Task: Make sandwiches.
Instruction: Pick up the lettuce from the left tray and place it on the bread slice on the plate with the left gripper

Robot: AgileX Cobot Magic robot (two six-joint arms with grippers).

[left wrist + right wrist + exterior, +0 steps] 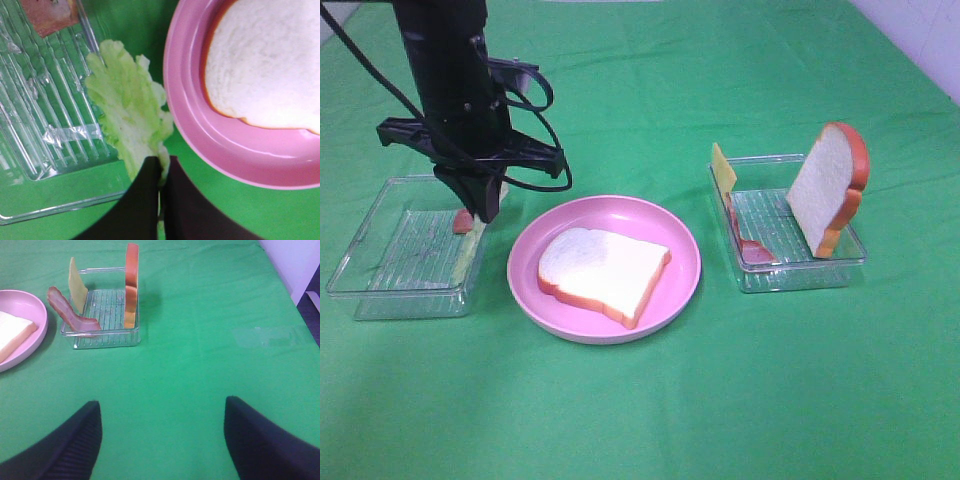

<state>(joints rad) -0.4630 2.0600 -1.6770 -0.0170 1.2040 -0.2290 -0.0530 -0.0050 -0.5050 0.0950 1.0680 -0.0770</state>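
From above, the black left gripper [480, 208] hangs at the right rim of the left clear plastic tray [375, 262]. A white, orange-crusted toy bread slice [605, 272] lies on the round pink plate [686, 250].

Left wrist: the jaws are pinched tight on a pale green lettuce leaf [127, 107].

Right wrist: the right gripper [160, 440] gapes wide, holding nothing.

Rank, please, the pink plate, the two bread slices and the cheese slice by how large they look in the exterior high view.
1. pink plate
2. bread slice lying on the plate
3. upright bread slice, turned partly away from the camera, so its place below the flat slice is unsure
4. cheese slice
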